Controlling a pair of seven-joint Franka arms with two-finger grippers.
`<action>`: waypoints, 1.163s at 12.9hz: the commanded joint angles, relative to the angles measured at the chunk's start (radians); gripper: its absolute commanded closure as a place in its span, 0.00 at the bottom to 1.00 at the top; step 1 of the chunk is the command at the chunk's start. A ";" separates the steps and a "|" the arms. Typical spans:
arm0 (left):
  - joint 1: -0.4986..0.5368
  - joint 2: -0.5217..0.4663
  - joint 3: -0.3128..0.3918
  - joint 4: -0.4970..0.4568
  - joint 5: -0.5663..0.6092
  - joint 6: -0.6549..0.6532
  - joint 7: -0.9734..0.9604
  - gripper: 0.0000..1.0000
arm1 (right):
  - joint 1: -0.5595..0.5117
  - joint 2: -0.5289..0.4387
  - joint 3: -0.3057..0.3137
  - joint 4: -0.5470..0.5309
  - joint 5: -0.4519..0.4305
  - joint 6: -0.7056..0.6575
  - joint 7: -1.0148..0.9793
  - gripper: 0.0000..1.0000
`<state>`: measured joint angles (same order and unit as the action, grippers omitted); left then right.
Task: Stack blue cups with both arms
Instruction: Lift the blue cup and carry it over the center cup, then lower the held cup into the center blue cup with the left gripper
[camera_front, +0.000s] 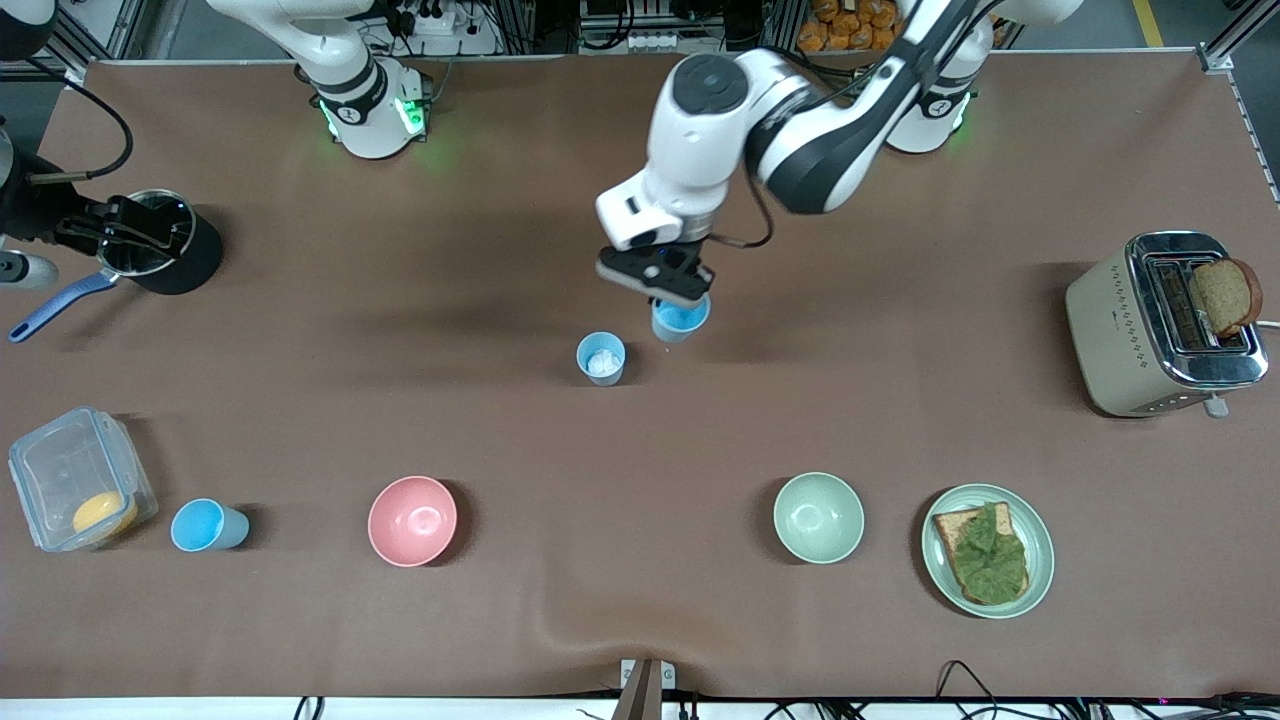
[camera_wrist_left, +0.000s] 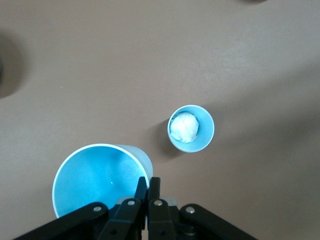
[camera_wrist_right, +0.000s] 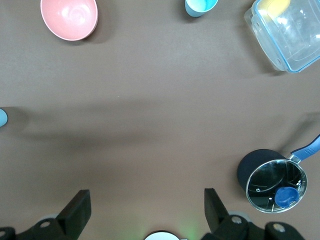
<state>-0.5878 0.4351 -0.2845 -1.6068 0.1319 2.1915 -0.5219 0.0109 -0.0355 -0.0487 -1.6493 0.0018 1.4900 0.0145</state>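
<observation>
My left gripper (camera_front: 688, 297) is shut on the rim of a light-blue cup (camera_front: 680, 320) and holds it up over the middle of the table. In the left wrist view the fingertips (camera_wrist_left: 148, 182) pinch that cup's wall (camera_wrist_left: 95, 177). A second blue cup with a whitish patch inside (camera_front: 601, 358) stands upright on the table beside the held one, also in the left wrist view (camera_wrist_left: 191, 128). A third blue cup (camera_front: 208, 526) stands near the front camera at the right arm's end (camera_wrist_right: 201, 6). My right gripper (camera_front: 150, 232) (camera_wrist_right: 145, 200) is open and empty, high above the table.
A pink bowl (camera_front: 412, 520) and a pale green bowl (camera_front: 818, 517) stand near the front camera. A clear lidded box (camera_front: 80, 478), a black pot (camera_front: 175, 250), a plate with toast (camera_front: 988, 549) and a toaster (camera_front: 1165, 325) stand toward the table's ends.
</observation>
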 joint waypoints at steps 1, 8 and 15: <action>-0.087 0.115 0.062 0.162 0.031 -0.074 -0.047 1.00 | -0.023 -0.006 0.020 -0.007 -0.010 -0.004 0.012 0.00; -0.256 0.226 0.168 0.287 0.018 -0.096 -0.072 1.00 | -0.032 -0.004 0.020 -0.009 -0.010 -0.005 0.010 0.00; -0.283 0.277 0.198 0.341 0.018 -0.046 -0.099 1.00 | -0.039 -0.001 0.020 -0.009 -0.010 -0.008 0.005 0.00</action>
<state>-0.8600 0.6857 -0.1020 -1.3131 0.1325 2.1350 -0.6009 -0.0007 -0.0347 -0.0494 -1.6546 0.0017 1.4878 0.0146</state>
